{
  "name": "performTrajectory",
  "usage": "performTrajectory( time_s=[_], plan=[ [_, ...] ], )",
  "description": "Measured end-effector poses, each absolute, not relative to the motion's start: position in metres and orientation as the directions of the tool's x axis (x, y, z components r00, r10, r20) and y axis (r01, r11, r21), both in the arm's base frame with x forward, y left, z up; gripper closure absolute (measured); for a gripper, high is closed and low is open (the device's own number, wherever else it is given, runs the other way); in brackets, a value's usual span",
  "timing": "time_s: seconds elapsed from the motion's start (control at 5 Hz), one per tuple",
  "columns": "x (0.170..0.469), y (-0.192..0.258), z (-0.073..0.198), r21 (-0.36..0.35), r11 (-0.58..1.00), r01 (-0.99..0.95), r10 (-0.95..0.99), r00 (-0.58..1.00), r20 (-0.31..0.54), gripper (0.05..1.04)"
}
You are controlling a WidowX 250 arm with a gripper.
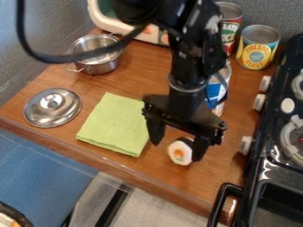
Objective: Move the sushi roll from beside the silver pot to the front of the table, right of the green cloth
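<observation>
Brown wooden surface: far right, two labelled cans, one blue-and-white container; left, one pot, one lid, one green cloth. The hand, fingers apart, hangs near the middle, one white-faced roll showing between them.

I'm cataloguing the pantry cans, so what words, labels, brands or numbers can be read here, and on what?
"PINEAPPLE", with "SLICES" blurred below it: yellow and blue can.
"LATO", partial, start hidden: tall red and green can.
Blue and white can: mostly hidden, not readable.
No numbers are legible.
</observation>
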State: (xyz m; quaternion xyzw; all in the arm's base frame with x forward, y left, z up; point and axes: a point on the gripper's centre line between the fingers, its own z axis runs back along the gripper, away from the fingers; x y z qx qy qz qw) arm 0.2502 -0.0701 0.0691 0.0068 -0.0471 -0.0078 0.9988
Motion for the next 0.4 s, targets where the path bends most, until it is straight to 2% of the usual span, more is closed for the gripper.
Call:
performTrajectory(
  time_s=[0.4],
  plan=[
    [0.250, -0.069, 0.102, 0.003, 0.999, 0.045, -0.045, 0.988, 0.146, 0.079]
  ],
)
